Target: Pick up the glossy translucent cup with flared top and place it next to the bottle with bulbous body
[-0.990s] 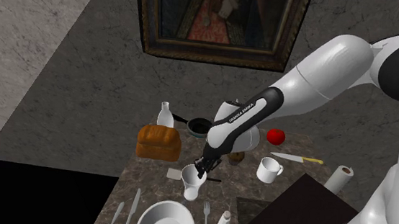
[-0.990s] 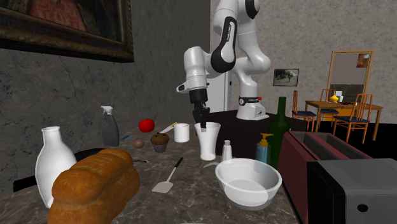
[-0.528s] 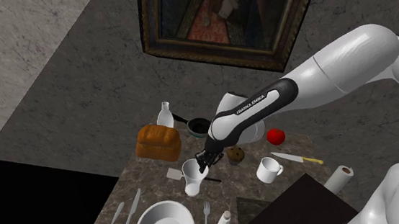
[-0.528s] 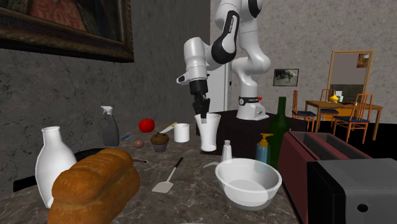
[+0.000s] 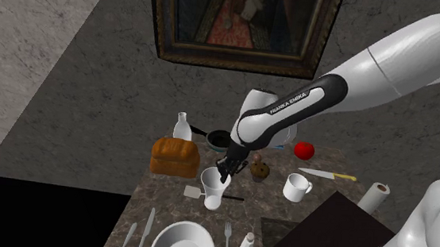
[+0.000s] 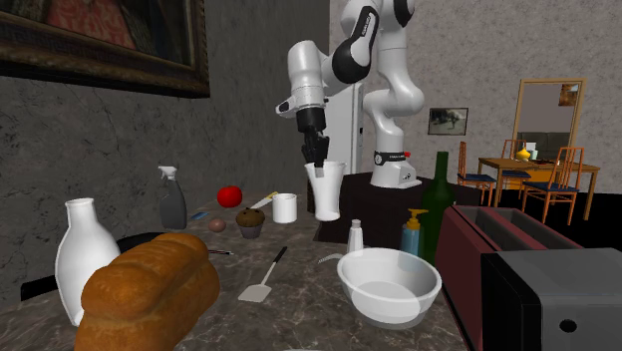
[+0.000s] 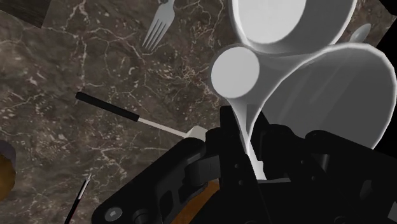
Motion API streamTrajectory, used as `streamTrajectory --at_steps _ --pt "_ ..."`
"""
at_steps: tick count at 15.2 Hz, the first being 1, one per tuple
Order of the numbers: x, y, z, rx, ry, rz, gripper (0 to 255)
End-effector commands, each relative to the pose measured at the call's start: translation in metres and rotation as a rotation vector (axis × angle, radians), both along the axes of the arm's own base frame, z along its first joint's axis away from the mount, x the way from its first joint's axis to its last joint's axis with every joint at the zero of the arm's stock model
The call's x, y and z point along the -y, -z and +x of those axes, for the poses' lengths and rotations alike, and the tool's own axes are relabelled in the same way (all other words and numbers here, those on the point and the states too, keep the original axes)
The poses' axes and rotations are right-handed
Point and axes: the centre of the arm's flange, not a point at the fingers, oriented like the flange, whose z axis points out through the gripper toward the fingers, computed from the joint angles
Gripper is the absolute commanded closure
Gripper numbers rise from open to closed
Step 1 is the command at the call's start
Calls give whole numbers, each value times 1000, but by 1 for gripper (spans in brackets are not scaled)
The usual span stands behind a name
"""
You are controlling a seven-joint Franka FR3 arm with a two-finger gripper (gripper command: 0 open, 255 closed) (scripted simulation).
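The hand (image 6: pixel 319 170) is closed on the rim of the white flared cup (image 6: pixel 325 199), its wall pinched between the two fingers. The cup hangs just beneath the hand, clear of the marble worktop (image 6: pixel 299 299). It looks light, stiff, thin-walled and glossy, so probably slippery and prone to swing. A firm pinch at the flared rim suits it. The white bulbous bottle (image 6: pixel 84 254) stands well apart from the hand, beside the bread loaf (image 6: pixel 150 289).
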Motion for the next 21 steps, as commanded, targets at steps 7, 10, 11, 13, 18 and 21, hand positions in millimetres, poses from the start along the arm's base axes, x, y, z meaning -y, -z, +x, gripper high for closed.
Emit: streamTrajectory --at_steps 7,10,11,13,18,21 --pt "0 -42 0 0 0 0 255" --pt "0 -58 0 0 0 0 255" --pt "0 -64 0 0 0 0 255" --pt "0 -74 0 0 0 0 255" --pt "0 -101 0 0 0 0 255" --pt "0 -116 0 0 0 0 255"
